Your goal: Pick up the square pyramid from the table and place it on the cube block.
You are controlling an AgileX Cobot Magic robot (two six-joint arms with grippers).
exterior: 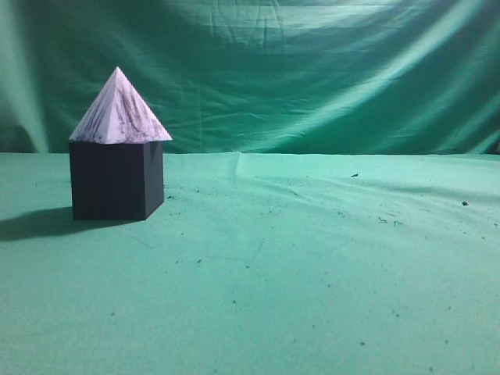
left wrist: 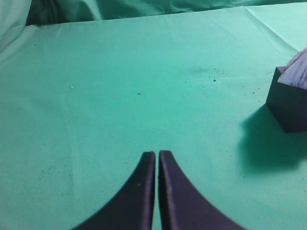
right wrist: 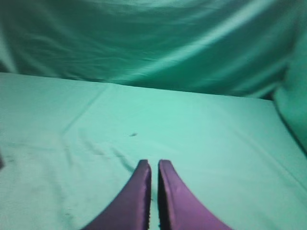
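The square pyramid sits on top of the cube block, base down and flat on the cube's upper face, its apex pointing straight up so that its long axis runs vertical, in line with the cube's upright edges. The pale, dark-streaked base reaches slightly past the cube's top edges on both sides. The cube block stands on the table, with its shadow falling on the cloth to the cube's left in the exterior view; behind the cube hangs the green backdrop. In the left wrist view the cube block appears at the right edge with a corner of the square pyramid on it, and the left gripper hangs over bare cloth well apart from the cube, its two dark fingers pressed together with nothing between them. The right gripper likewise has its fingers closed against each other, empty, over the table.
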